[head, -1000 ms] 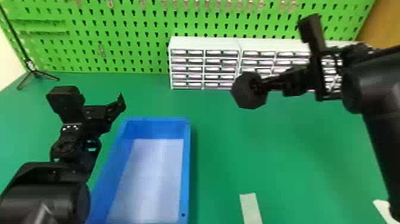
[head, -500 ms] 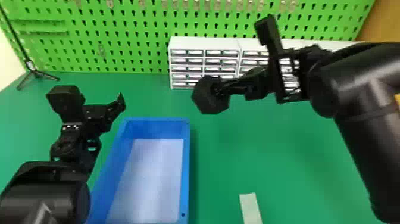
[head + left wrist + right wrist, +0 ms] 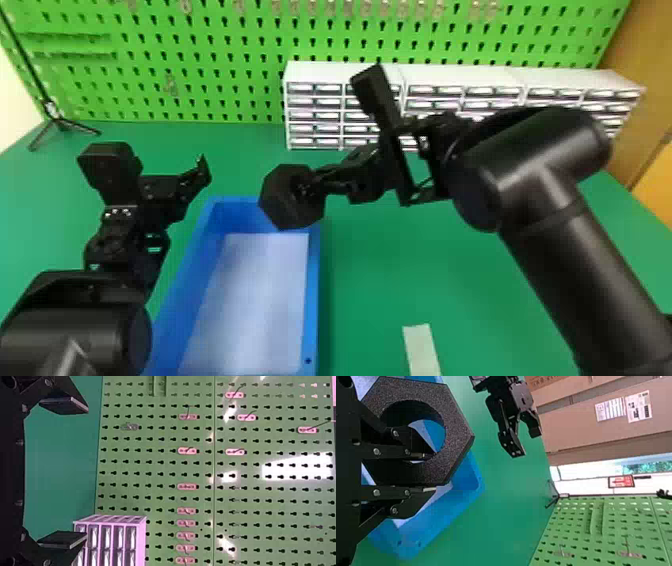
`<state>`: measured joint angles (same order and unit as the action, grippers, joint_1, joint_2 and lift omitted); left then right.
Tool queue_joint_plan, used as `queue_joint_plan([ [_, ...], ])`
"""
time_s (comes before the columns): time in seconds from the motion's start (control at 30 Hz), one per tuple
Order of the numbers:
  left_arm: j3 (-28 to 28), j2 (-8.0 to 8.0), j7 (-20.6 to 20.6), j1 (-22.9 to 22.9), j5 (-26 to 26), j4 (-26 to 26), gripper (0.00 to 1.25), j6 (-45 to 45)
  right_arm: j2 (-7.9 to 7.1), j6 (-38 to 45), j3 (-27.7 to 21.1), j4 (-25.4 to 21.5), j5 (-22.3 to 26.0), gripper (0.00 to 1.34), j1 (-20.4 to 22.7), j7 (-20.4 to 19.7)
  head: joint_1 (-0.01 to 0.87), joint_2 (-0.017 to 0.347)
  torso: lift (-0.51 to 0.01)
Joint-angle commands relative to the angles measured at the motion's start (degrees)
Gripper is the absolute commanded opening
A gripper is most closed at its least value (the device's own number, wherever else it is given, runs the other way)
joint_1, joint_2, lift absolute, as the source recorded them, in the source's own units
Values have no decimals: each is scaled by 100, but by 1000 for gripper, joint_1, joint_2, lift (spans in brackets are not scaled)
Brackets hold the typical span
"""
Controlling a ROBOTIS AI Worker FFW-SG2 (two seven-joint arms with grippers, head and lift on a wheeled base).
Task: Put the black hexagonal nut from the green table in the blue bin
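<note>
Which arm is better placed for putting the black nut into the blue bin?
Right, I think: its claw grips the nut near the far end of the bin; the left claw is open and empty.

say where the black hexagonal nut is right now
In the head view, the nut is held in the air by the right tool, overlapping the far right corner of the blue bin.

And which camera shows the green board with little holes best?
The left wrist view: the green board and its hooks look biggest there. The head view shows part behind the white drawers; the right wrist view, a piece beside the tripod.
</note>
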<state>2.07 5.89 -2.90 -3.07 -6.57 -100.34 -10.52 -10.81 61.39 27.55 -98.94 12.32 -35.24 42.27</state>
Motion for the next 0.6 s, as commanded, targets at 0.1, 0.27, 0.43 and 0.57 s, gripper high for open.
queue_joint_plan([
  [0.1, 13, 0, 0, -9, -19, -3, 1085, -3, 35, -215, 365, 217, 174, 321, 9, -254, 686, 28, -96],
  [0.27, 13, 0, 0, 0, -19, -3, 1085, -3, 44, -444, 611, 481, 332, 321, 18, -430, 686, 28, -96],
  [0.43, 13, 0, 0, 0, -19, -3, 1085, -3, 97, -725, 805, 692, 552, 322, 53, -711, 686, 28, -96],
  [0.57, 13, 0, 0, 0, -19, -3, 1085, -3, 123, -830, 954, 867, 649, 321, 70, -852, 686, 28, -96],
])
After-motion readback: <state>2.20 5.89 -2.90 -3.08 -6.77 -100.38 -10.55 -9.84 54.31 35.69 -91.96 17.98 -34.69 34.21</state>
